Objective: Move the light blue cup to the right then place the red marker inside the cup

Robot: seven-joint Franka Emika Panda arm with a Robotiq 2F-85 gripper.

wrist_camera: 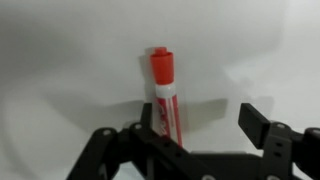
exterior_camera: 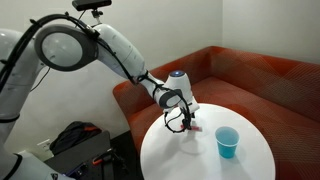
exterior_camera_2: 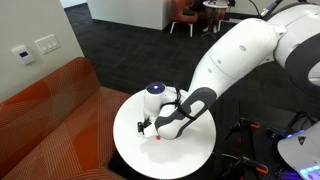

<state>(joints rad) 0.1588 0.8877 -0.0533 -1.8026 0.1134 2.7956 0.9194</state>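
my gripper (wrist_camera: 205, 125) hangs low over the round white table (exterior_camera: 165, 160), with the jaws spread wide and clamping nothing. in the wrist view the red marker (wrist_camera: 165, 95) lies flat on the table between my fingers (wrist_camera: 255, 122). its red cap points toward 12 o'clock and its paler body toward 6 o'clock. the marker is much closer to the finger at the 9 o'clock side. it is just beside this finger or touching it; i cannot tell which. the finger at the 3 o'clock side stands well apart from it.

the light blue cup (exterior_camera: 227, 141) stands upright on the same table with its mouth up. in an exterior view it is at about 4 o'clock from my gripper, near but apart, and nothing touches it. the marker is outside of the cup. of the cup's inside i see only the blue wall; the bottom is too small to tell.

in an exterior view the marker (exterior_camera_2: 158, 137) shows only as a small red spot on the table at my fingertips.

behind the table, toward 12 o'clock, there is an orange-red sofa (exterior_camera: 260, 75).
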